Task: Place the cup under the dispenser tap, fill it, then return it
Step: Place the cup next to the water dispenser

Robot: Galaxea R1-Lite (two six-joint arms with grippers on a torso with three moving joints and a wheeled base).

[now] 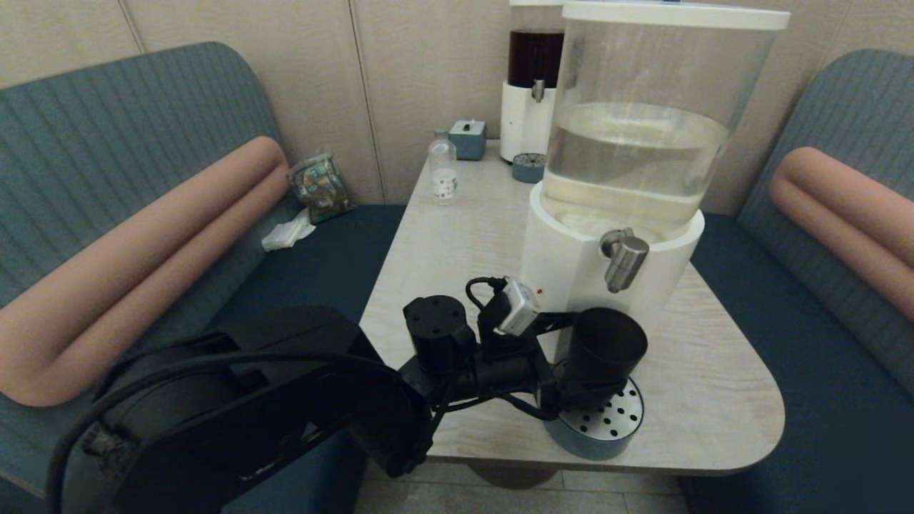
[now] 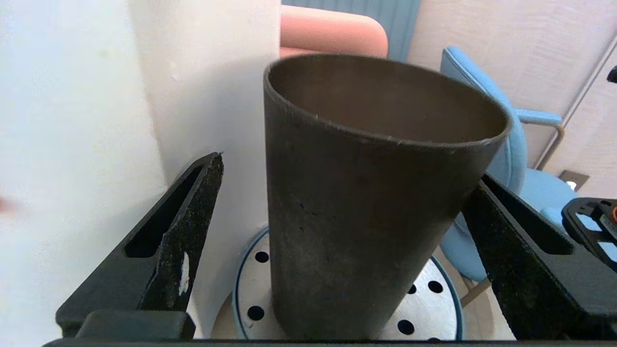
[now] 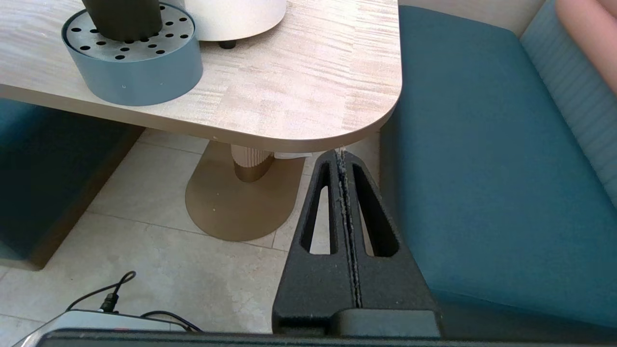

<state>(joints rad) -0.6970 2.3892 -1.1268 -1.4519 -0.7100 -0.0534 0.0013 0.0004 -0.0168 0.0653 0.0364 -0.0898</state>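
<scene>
The dark tapered cup (image 1: 603,346) stands on the round perforated drip tray (image 1: 620,420), below the steel dispenser tap (image 1: 625,258) of the big white-based dispenser (image 1: 643,143) with pale liquid. My left gripper (image 1: 582,357) is open around the cup. In the left wrist view the cup (image 2: 366,207) fills the space between the fingers: one finger (image 2: 193,217) stands apart from it, the other (image 2: 506,241) touches its wall. No liquid shows in the cup. My right gripper (image 3: 341,154) is shut and empty, parked low beside the table's corner.
The dispenser's white base (image 2: 96,120) is close beside the left fingers. Far on the table (image 1: 714,385) stand a dark-liquid dispenser (image 1: 532,86), a small clear bottle (image 1: 443,171) and a blue box (image 1: 468,138). Blue benches flank the table.
</scene>
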